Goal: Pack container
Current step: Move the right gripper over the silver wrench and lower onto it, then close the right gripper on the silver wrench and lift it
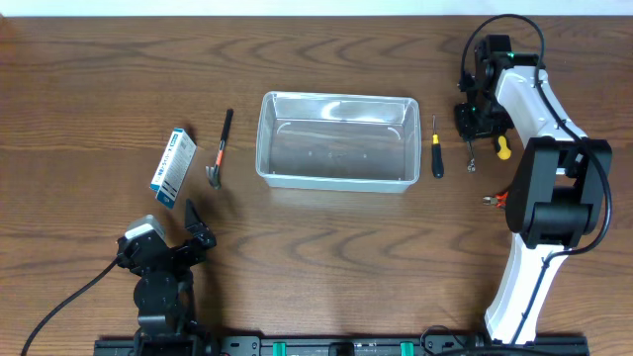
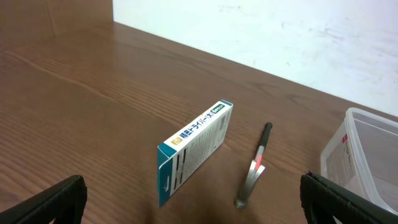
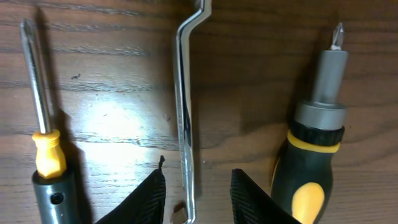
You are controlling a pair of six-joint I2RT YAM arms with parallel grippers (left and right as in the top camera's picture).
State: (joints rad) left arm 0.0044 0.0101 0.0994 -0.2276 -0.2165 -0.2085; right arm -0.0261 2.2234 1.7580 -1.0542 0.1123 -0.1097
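Container of clear plastic sits mid-table, open-topped, with only its own floor and glare showing inside. One blue-and-white cardboard box lies well to its left, and one hammer lies between the box and the container.

Just right of the container is a thin screwdriver. Further right are a bent metal bar and a stubby black-and-yellow bit driver, making two drivers and one bar. A small pair of red-handled pliers shows beside the right arm, partly hidden.

The right gripper hangs over the bar, its claws apart on either side of it. The left gripper sits nearer than the box, away from the container, spread wide and holding nothing.

The table is dark brown wood grain. A white wall stands beyond it.
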